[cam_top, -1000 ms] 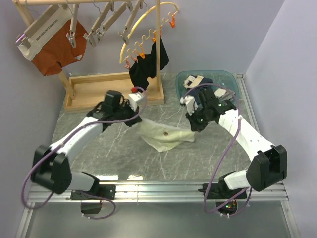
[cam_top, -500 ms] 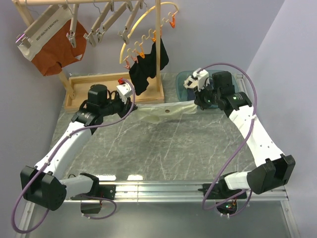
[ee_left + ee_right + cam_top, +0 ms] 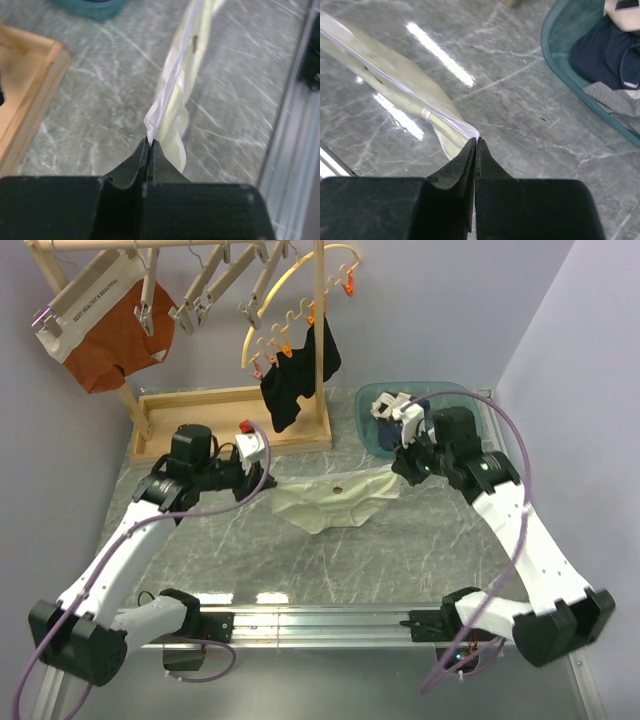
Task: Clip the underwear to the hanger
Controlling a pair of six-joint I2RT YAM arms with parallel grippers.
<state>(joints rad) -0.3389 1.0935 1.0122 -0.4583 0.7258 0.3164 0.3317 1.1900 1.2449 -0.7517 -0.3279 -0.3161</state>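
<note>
- Between left claw (image 3: 150, 142) and right claw (image 3: 476, 141), the underwear (image 3: 335, 502) hangs stretched.
- Left claw clamps tight on one waistband end.
- Right claw pinches the other end, fully closed.

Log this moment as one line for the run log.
phase: underwear spread between both grippers | left gripper: shut on one waistband end | right gripper: shut on other end | hanger: empty on rack, untouched

White arms (image 3: 120, 560), black joints (image 3: 190, 445), purple cables (image 3: 480, 397).
</note>
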